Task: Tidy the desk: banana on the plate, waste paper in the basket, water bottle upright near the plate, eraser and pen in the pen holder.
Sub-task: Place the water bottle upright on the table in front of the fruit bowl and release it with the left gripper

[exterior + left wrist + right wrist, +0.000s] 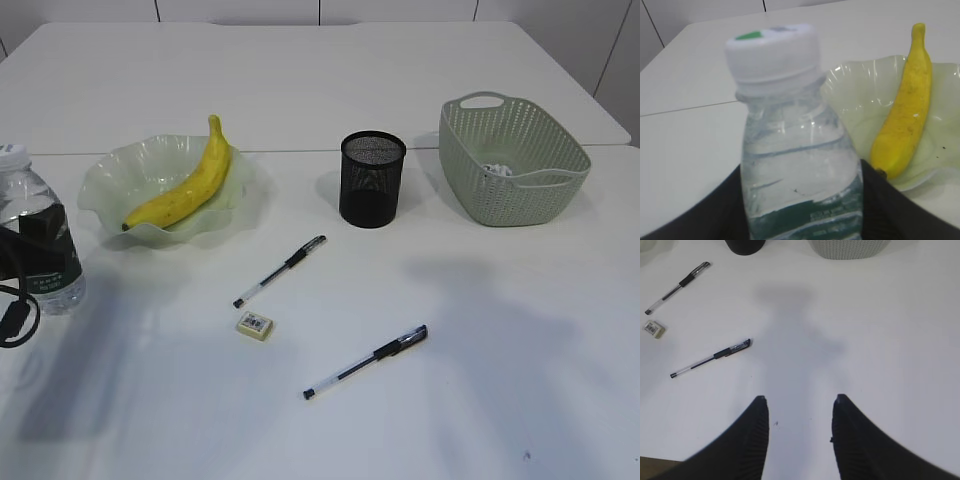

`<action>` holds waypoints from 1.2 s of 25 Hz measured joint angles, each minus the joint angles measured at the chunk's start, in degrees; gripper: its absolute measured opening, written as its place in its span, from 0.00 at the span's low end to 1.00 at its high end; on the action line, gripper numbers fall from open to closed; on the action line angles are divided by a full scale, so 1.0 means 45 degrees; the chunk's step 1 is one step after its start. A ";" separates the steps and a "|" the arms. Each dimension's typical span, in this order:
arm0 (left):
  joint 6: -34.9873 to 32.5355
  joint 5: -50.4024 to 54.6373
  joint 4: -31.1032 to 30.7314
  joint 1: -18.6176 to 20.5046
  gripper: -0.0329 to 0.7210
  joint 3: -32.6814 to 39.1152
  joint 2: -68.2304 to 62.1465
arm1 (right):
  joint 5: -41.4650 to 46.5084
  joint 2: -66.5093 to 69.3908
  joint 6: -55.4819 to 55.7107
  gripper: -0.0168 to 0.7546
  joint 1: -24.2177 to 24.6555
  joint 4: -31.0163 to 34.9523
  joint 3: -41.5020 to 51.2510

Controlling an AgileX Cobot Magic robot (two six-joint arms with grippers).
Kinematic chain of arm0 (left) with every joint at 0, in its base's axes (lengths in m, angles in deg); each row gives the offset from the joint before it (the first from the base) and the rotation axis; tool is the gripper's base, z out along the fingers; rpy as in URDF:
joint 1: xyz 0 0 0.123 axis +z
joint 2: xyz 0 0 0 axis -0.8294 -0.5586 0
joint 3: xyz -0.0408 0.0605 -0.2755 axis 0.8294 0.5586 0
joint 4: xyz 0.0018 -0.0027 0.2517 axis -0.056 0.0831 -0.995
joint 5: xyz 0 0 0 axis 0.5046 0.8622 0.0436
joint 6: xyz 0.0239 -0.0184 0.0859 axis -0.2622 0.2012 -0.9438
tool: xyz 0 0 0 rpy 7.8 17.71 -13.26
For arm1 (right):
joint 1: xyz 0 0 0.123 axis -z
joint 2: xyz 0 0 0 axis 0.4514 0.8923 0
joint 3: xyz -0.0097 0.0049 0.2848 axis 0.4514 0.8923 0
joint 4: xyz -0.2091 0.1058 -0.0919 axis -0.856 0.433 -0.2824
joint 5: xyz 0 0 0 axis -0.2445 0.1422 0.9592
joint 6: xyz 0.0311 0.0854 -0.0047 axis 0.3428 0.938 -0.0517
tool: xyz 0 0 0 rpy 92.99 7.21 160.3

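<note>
You are looking at a white desk (330,90) with the black mesh pen holder (372,179) standing upright near its middle; take that holder as your landmark.

To the left of the pen holder sits a pale green wavy plate (110,180), and the banana (185,185) already lies in it, stem pointing toward the far side. Further left still, at the edge of the exterior view, the water bottle (35,235) stands upright with its white cap (772,50) on. Your left tool (802,200) is clenched around the bottle's lower body, its dark fingers (890,205) pressed against both sides in the left wrist view.

To the right of the pen holder is the grey-green woven basket (515,160), with a bit of white paper (497,170) lying inside.

In front of the pen holder, on the near side, three things lie flat on the desk. One pen (280,271) lies at a slant just in front and a little left. The small eraser (255,325) lies nearer still, just beside that pen's tip. A second pen (366,361) lies nearest of all, apart from the eraser.

Your right tool (799,412) hangs over bare desk well in front of the basket, released, its two black fingers (757,435) spread with nothing between them.
</note>
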 joint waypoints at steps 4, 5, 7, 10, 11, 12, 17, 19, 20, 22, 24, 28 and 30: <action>0.0000 -0.0297 0.0000 0.0062 0.55 -0.0060 -0.0221 | -0.0123 0.0000 0.0000 0.43 0.0000 0.0000 0.0000; 0.0000 -0.0324 0.0000 0.0062 0.55 -0.0060 -0.0229 | -0.0176 0.0000 0.0000 0.43 0.0000 -0.0027 0.0000; 0.0000 -0.0324 0.0000 0.0062 0.55 -0.0060 -0.0229 | -0.0219 0.0000 0.0000 0.43 0.0000 -0.0027 0.0000; 0.0000 -0.0346 0.0000 0.0062 0.55 -0.0060 -0.0229 | -0.0253 0.0000 0.0000 0.43 0.0000 -0.0043 0.0000; 0.0000 -0.0328 0.0028 0.0062 0.55 -0.0060 -0.0229 | -0.0253 0.0000 0.0000 0.43 0.0000 -0.0054 0.0000; 0.0000 -0.0328 0.0088 0.0062 0.55 -0.0060 -0.0229 | -0.0253 0.0000 0.0000 0.43 0.0000 -0.0054 0.0000; 0.0000 -0.0350 0.0273 0.0062 0.55 -0.0060 -0.0229 | -0.0253 0.0000 0.0000 0.43 0.0000 -0.0105 0.0000; 0.0000 -0.0350 0.0273 0.0062 0.55 -0.0060 -0.0229 | -0.0315 0.0000 0.0000 0.43 0.0000 -0.0105 0.0000; 0.0000 -0.0350 0.0273 0.0062 0.55 -0.0060 -0.0229 | -0.0348 0.0000 0.0000 0.43 0.0000 -0.0105 0.0000; 0.0000 -0.0375 0.0273 0.0062 0.55 -0.0060 -0.0251 | -0.0404 0.0000 0.0000 0.43 0.0000 -0.0105 0.0000; 0.0000 -0.0399 0.0273 0.0062 0.55 -0.0060 -0.0279 | -0.0461 0.0000 0.0000 0.43 0.0000 -0.0114 0.0000; 0.0000 -0.0425 0.0273 0.0062 0.55 -0.0060 -0.0305 | -0.0491 0.0000 0.0000 0.43 0.0000 -0.0175 0.0000; 0.0000 -0.0425 0.0273 0.0062 0.55 -0.0060 -0.0305 | -0.0521 0.0000 0.0000 0.43 0.0000 -0.0197 0.0000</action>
